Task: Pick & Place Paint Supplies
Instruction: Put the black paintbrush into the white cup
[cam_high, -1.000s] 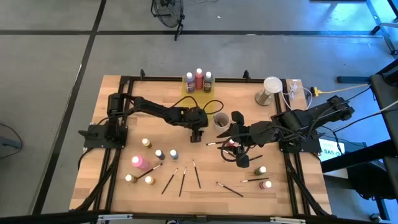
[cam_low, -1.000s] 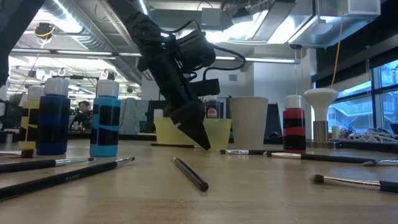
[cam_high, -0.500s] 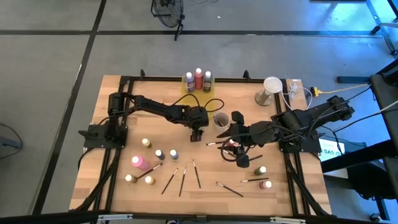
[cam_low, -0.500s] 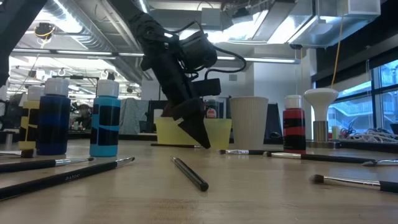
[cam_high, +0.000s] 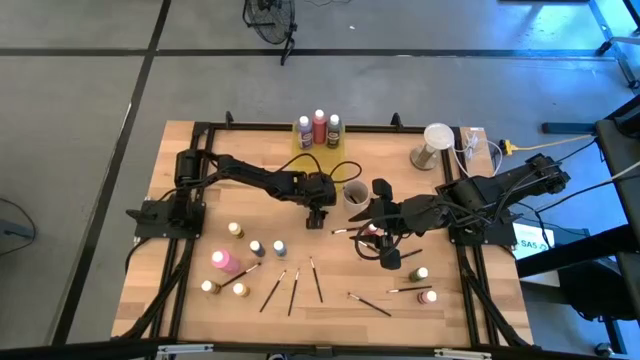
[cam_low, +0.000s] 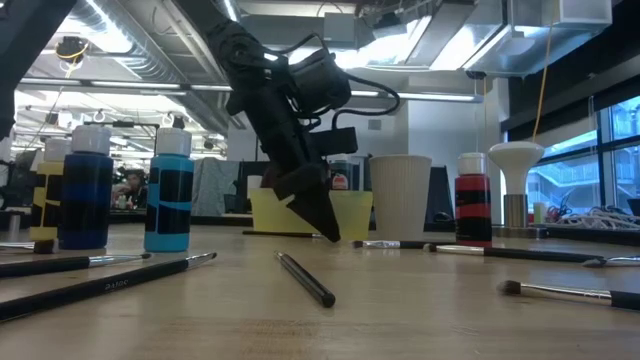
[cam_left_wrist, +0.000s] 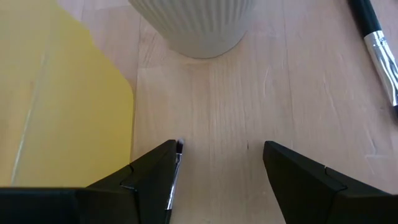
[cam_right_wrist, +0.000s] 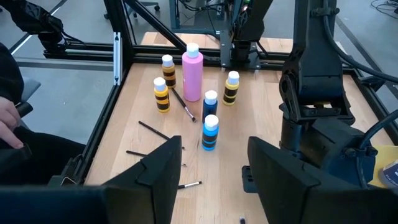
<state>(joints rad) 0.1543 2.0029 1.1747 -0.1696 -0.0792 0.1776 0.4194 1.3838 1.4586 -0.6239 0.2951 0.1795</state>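
The left gripper was down near the middle of the tabletop, its jaws spread and pointing at the wood, with nothing between them. In the left wrist view a thin brush lay right against the inner edge of one finger (its tip peeking past the fingertip), so the brush sat beside the jaws rather than centred in the gap. Just ahead stood the ribbed grey cup, and the yellow tray was off to one side; another brush lay apart near the picture's edge. From the low view the same gripper angled steeply down, its tips almost on the tabletop, in front of the tray and beside the cup. The right gripper hung over the right half of the tabletop with its jaws partly spread and empty. The paint bottles were scattered: a tall pink bottle and blue bottles at lower left, three bottles at the far edge, and more brushes lying loose in the near middle.
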